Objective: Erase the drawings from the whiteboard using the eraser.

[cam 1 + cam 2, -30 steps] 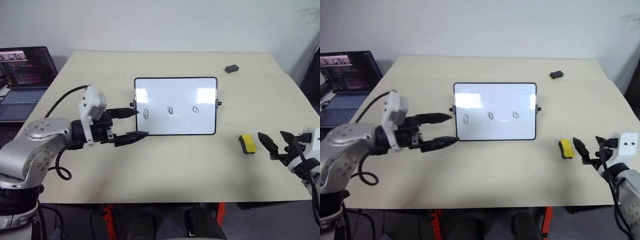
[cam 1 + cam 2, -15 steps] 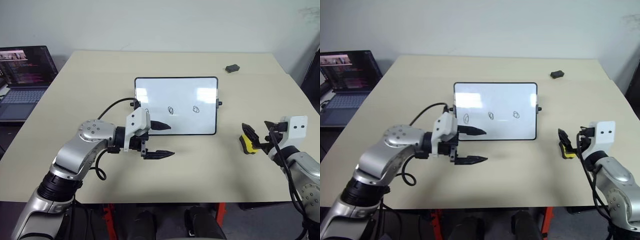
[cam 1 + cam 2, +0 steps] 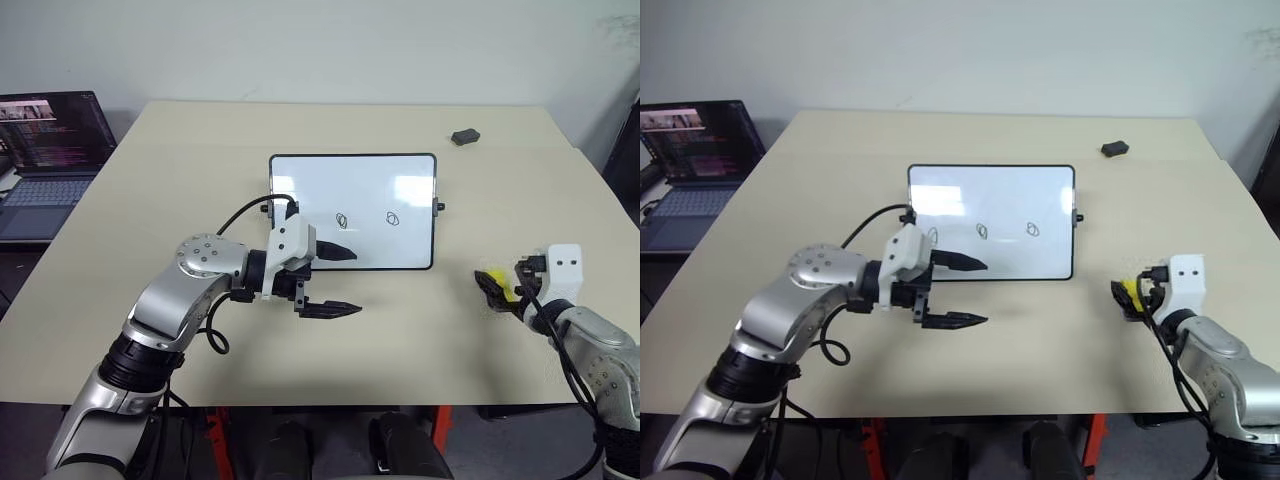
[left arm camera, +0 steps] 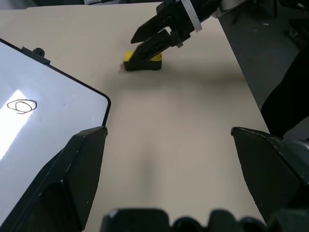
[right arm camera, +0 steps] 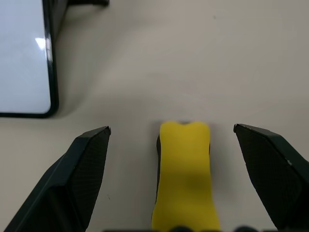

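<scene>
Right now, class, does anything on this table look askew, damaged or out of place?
Nothing stands out. The whiteboard stands square on the table, its drawings intact, and the eraser sits on the table between the open right hand's fingers.

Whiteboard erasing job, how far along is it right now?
Nothing is erased: two drawings show on the whiteboard; any third is hidden by the left claw, which hangs open at its near edge. In hand: the right claw, open, straddles the eraser on the table. Left: open, empty.

2 head eyes overlooking table (image 3: 400, 330), 2 close wrist views
</scene>
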Available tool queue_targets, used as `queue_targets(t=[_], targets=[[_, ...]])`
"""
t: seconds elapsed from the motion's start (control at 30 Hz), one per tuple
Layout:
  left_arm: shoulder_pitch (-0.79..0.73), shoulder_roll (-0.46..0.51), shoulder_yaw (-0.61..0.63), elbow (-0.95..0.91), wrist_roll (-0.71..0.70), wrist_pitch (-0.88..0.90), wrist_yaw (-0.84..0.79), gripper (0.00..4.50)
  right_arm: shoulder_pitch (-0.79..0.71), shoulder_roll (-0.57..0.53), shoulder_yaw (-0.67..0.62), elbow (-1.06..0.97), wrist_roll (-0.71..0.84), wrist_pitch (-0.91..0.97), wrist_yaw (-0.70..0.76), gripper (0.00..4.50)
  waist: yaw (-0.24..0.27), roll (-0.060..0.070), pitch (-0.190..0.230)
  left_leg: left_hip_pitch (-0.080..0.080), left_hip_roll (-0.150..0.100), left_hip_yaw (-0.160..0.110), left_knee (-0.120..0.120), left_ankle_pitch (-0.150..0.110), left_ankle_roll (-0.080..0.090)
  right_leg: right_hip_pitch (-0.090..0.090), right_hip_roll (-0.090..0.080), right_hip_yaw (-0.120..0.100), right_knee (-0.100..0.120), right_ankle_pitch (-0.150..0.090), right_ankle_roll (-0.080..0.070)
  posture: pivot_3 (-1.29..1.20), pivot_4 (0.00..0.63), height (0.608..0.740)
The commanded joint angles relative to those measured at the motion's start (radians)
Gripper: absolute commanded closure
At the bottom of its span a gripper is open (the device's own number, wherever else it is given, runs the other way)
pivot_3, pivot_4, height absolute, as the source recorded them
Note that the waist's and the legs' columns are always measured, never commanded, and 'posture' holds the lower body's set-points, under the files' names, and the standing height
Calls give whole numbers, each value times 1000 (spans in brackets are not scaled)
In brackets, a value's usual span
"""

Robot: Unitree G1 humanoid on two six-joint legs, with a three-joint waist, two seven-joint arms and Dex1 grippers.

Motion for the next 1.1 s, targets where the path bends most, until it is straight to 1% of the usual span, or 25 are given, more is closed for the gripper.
queue_targets(t=[0.03,0.3,0.67,0.77,0.83,0.93,1.0,1.03,1.1], targets=[[4,0,10,-7,7,-17,-10,0,-36,16,5,12,-27,-25,6,27,-1,0,0,0,0,0,0,0,0,0,0,0,0,0,0,0,150,740],[8,4,22,8,20,-31,-14,0,-72,42,-2,93,-84,-67,21,27,1,0,0,0,0,0,0,0,0,0,0,0,1,0,0,0,150,740],[11,2,27,5,29,-40,-7,0,-96,55,-12,166,-112,-104,42,27,0,0,0,0,0,0,0,0,0,0,0,0,1,0,0,0,150,740],[10,3,30,-15,23,-23,1,0,-96,61,-19,173,-109,-107,45,567,0,0,0,0,0,0,0,0,0,0,0,0,1,0,0,0,150,740],[5,3,28,-22,21,-13,6,0,-95,63,-20,178,-112,-107,46,1204,0,0,0,0,0,0,0,0,0,0,0,0,1,0,0,0,150,740],[2,4,28,-27,20,-5,10,0,-94,63,-18,183,-117,-109,46,2380,0,0,0,0,0,0,0,0,0,0,0,0,1,0,0,0,150,740],[-2,4,28,-31,19,5,13,0,-95,63,-19,187,-121,-112,45,3004,0,0,0,1,0,0,0,0,0,0,0,0,2,0,-1,0,150,740],[-2,5,29,-33,18,8,13,0,-95,63,-18,187,-122,-111,45,3158,0,0,0,1,0,0,0,0,0,0,0,0,2,0,-1,0,150,740],[2,5,37,-38,13,24,23,0,-95,62,-19,187,-122,-114,50,3167,0,0,0,1,0,0,0,0,0,0,0,0,2,0,0,0,150,740]])
